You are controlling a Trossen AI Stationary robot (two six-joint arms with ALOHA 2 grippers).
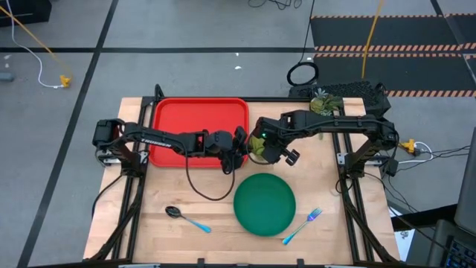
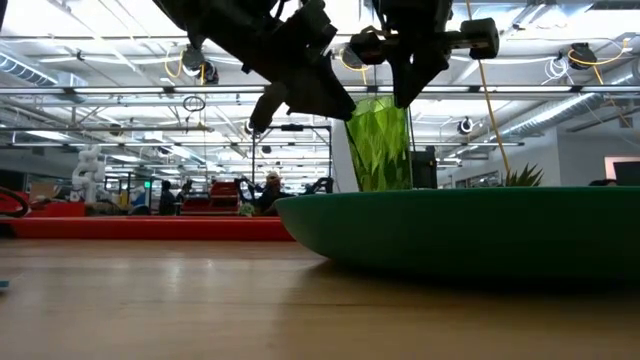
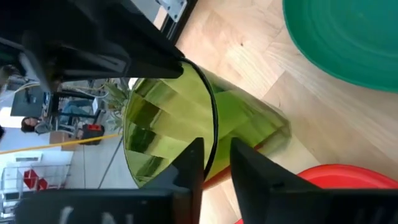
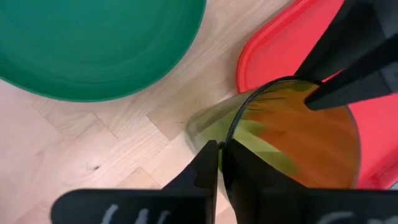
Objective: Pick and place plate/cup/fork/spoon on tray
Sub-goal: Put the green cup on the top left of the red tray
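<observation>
The plate (image 1: 265, 205) lies nearest on the table (image 1: 208, 246), with the spoon (image 1: 186, 217) to its left and the fork (image 1: 302, 225) to its right, all three well clear of the arms; just beyond the plate, the cup (image 2: 380, 143) hangs upright above the table, off the tray's near right corner; both grippers meet on its rim from opposite sides. The right gripper (image 4: 219, 155) has its jaws pinched narrow on the rim wall, one finger inside and one outside; the left gripper (image 3: 216, 158) straddles the opposite rim the same way, jaws narrow and either on the wall or a hair off it. The cup looks light, thin-walled and faceted, likely to flex and slip; a rim pinch is the sensible hold, and a two-sided pull could twist it. The tray (image 1: 172, 119) lies just beyond and to the left, bare, with the left arm stretched across its near edge; its raised rim is the one thing to clear. Farthest back sits a small potted plant (image 1: 321, 104), out of the way.
</observation>
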